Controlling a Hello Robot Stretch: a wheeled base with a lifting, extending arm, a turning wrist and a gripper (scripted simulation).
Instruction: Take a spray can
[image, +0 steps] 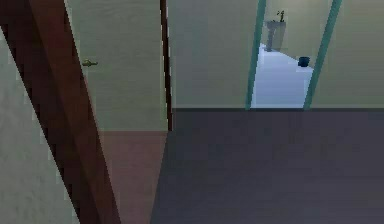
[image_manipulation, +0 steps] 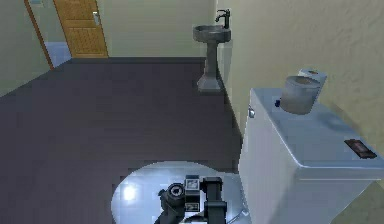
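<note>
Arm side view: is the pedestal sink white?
No, the dark grey pedestal sink is far darker than the white toilet tank beside it.

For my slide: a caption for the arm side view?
White toilet tank with a grey cylinder on top, dark pedestal sink beyond.

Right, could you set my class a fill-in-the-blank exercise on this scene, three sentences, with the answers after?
1. In the arm side view, a grey ____ stands on the white tank.
2. Beyond the tank, by the same wall, a dark ____ stands on a pedestal.
3. In the forward view, a small dark ____ thing sits past the teal doorway.

Missing words: roll; sink; blue.
</note>
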